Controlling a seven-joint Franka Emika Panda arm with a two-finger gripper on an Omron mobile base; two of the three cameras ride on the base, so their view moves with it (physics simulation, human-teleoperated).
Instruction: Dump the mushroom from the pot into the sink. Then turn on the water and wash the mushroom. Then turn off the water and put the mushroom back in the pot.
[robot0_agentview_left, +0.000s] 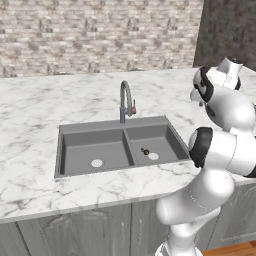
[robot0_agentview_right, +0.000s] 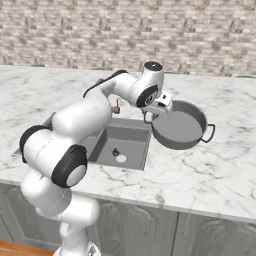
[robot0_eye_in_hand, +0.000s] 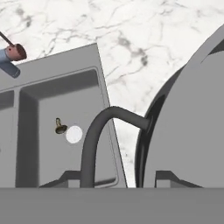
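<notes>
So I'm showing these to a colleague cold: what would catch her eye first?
The upright dark grey pot, standing on the marble counter to the right of the sink, with the hand open around its loop handle. Next, the tiny brown mushroom lying in the right basin beside the light drain.

— Where's the mushroom (robot0_agentview_right: 115, 152)?
— A tiny brown lump low in the frame's middle, on the floor of the dark grey sink (robot0_agentview_right: 131, 131), just beside the light drain.
— The pot (robot0_agentview_right: 179, 125)?
— Right of centre, upright on the counter, apparently empty.
</notes>
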